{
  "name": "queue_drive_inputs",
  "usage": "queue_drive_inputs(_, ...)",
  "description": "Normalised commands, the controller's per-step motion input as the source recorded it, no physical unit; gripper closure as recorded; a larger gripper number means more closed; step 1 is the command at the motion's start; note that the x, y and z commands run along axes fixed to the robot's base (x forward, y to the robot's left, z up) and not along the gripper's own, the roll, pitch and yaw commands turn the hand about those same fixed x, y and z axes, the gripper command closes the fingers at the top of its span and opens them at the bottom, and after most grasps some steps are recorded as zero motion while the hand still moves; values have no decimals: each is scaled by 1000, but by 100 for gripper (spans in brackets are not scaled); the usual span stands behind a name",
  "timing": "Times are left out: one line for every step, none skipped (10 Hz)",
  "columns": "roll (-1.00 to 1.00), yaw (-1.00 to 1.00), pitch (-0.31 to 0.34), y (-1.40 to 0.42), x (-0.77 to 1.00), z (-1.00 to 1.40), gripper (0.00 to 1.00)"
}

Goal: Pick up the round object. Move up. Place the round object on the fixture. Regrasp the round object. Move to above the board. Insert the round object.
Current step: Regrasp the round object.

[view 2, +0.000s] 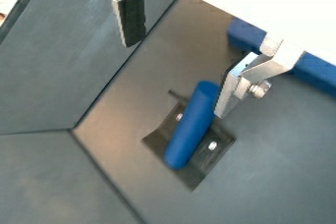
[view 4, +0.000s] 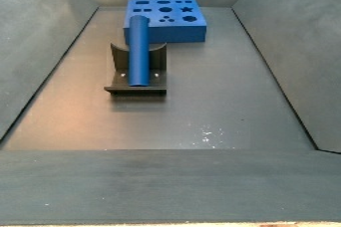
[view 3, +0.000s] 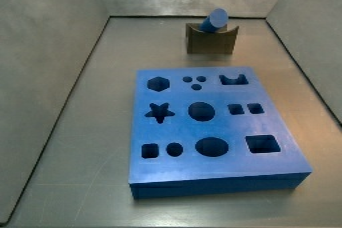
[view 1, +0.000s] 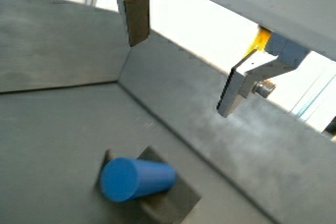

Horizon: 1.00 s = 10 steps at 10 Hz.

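Note:
The round object, a smooth blue peg (view 3: 217, 18), lies across the notch of the fixture (view 3: 211, 42) behind the board (view 3: 214, 122). A side view shows the peg (view 4: 138, 52) resting lengthwise on the fixture (view 4: 135, 82), with the board (view 4: 167, 17) beyond it. My gripper (view 2: 182, 51) is open and empty above the floor, apart from the peg (view 2: 195, 123), which sits on the fixture (view 2: 163, 138) near one finger. The board's edge (view 2: 315, 69) shows past that finger. In a wrist view the open gripper (view 1: 188, 56) hangs clear of the peg's round end (view 1: 136, 179) and the fixture (view 1: 180, 201). Neither side view shows the gripper.
Grey sloping walls (view 3: 80, 62) enclose the grey floor (view 4: 200, 121) on all sides. The board's holes include a star (view 3: 159, 112), a hexagon (view 3: 159, 83) and a large circle (view 3: 201, 111).

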Motion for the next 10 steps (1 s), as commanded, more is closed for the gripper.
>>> queue_drive_inputs(1000, 137, 213, -47, 108, -3, 0)
queue_drive_inputs(1000, 162, 229, -48, 105, -1, 0)
queue_drive_inputs(889, 214, 229, -51, 106, -7, 0)
queue_drive_inputs(704, 232, 203, -52, 109, -8, 0)
queue_drive_inputs(461, 251, 159, -57, 113, -11, 0)
queue_drive_inputs(307, 255, 123, -45, 111, -1, 0)
queue_drive_inputs(209, 252, 65, -41, 95, 2, 0)
queue_drive_inputs(191, 244, 37, -45, 89, -7, 0)
queue_drive_inputs(171, 216, 4, -52, 89, -7, 0)
queue_drive_inputs(304, 174, -11, 46, 36, -1000, 0)
